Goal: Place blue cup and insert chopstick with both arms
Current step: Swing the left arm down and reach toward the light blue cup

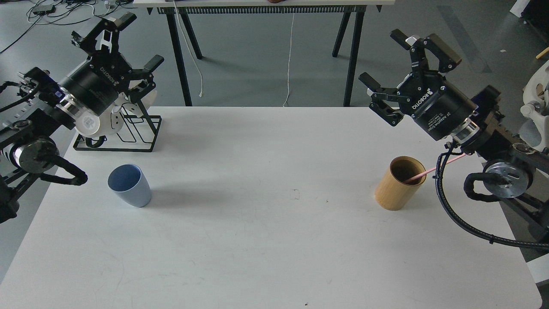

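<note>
The blue cup (129,185) stands upright on the left part of the white table (266,223). The pink chopstick (433,169) leans out of a tan bamboo cylinder (399,183) on the right, its upper end partly behind my right arm's cable. My left gripper (128,43) is open and empty, raised above the black wire rack, well up and behind the cup. My right gripper (386,58) is open and empty, raised above the table's back edge, up and behind the bamboo cylinder.
A black wire rack (124,131) holding white mugs (101,124) stands at the back left corner. A black-legged table (266,25) stands behind on the grey floor. My right arm's black cable (454,214) loops over the table's right edge.
</note>
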{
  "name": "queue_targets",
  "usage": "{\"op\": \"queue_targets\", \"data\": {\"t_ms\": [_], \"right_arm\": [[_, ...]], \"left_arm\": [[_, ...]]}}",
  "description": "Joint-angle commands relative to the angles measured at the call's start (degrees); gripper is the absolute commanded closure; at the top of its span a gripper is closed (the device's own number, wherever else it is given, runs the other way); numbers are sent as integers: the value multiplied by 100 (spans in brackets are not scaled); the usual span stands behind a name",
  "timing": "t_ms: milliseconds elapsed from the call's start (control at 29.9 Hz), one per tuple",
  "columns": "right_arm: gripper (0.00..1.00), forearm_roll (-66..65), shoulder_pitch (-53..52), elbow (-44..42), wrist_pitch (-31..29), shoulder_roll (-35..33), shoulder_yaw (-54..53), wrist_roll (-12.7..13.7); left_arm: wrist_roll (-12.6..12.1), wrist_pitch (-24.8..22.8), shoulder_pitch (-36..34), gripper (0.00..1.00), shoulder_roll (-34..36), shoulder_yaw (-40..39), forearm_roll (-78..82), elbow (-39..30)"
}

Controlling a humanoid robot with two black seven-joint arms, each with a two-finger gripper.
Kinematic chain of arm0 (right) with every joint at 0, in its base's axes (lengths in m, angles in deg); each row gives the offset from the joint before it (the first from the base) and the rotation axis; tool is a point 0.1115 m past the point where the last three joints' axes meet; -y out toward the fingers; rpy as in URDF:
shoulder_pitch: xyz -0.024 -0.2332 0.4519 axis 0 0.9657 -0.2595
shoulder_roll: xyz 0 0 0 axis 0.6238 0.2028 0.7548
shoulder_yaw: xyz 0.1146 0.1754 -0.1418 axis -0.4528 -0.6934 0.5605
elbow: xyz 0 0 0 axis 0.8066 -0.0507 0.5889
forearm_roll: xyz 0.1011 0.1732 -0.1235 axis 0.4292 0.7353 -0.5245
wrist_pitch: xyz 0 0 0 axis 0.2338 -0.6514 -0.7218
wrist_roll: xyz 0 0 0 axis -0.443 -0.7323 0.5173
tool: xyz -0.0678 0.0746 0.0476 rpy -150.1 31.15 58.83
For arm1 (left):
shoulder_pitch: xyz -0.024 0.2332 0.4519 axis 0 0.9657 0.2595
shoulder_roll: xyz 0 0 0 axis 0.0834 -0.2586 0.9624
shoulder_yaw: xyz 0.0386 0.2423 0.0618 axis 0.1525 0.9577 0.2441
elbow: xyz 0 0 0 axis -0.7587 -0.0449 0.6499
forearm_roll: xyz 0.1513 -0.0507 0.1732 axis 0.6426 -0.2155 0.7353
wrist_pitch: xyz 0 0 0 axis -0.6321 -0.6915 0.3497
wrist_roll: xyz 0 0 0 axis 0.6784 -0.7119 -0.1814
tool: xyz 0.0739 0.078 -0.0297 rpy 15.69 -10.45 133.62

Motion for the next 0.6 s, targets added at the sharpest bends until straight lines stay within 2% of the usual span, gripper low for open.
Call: {"op": "queue_targets", "data": {"t_ms": [0,167,267,435,501,568], "right_arm": [[7,1,1,5,0,-2,-66,0],[7,-8,71,-21,-9,-37,-154,0],[7,-8,80,-48,-36,-169,-189,0],[7,-25,80,-83,-44,-275,-189,0],[7,-25,80,-92,-44,-275,-189,0],[7,-25,80,-92,-44,-275,-198,0]], "left_arm": [[0,-1,-32,0,-9,-146,41,26],[0,-1,-217,0,350,-58,382,-18],[0,-1,-225,0,938,82,1505,-281],[0,-1,-278,0,2283,907,3536,-949],[0,38,-278,0,2557,1206,4213,-1020],[0,319,-278,0,2680,1496,5020,-1003]]}}
